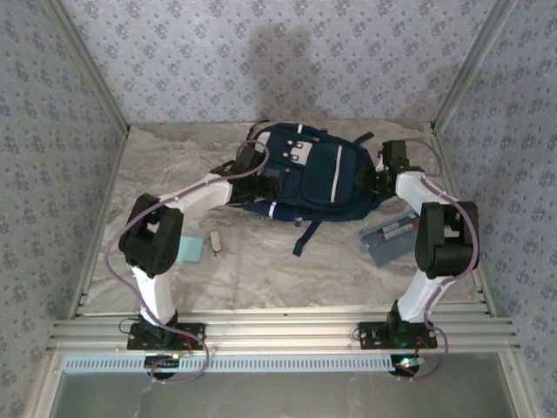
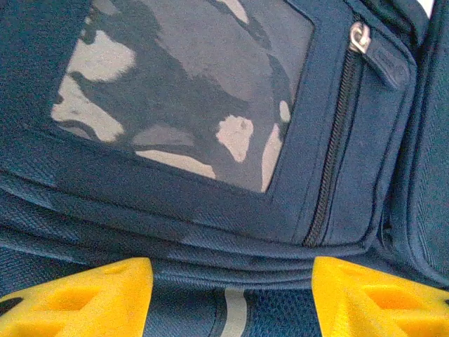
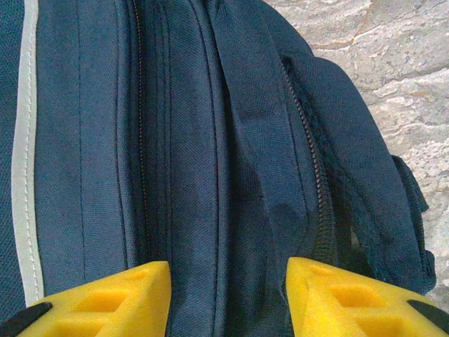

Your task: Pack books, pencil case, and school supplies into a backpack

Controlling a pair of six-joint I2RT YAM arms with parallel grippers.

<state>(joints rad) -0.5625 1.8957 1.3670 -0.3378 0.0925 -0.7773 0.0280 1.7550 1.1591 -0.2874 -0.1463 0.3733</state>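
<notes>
A small flat light-blue square pad (image 1: 187, 250) lies at 8 o'clock from the large navy-blue fabric backpack (image 1: 313, 174), with a tiny beige eraser-like block (image 1: 214, 243) just beside it. The left gripper (image 1: 252, 163) hangs over the bag's 9 o'clock edge, its yellow fingers (image 2: 84, 295) apart and nothing clamped between them. The right gripper (image 3: 228, 265) is at the 3 o'clock edge, its jaws also apart over folded cloth. A flat translucent grey pencil case (image 1: 392, 233) lies at 4 o'clock.

The risk is probably a pinch on loose fabric rather than the silver zip pull (image 2: 360, 35). That would drag the whole bag over the smooth top instead of opening it, and the trailing dark strap (image 1: 305, 237) could snag.

The marbled beige tabletop (image 1: 287, 270) is bare in front, and blue floral wallpaper (image 1: 261, 52) closes it in on three sides.
</notes>
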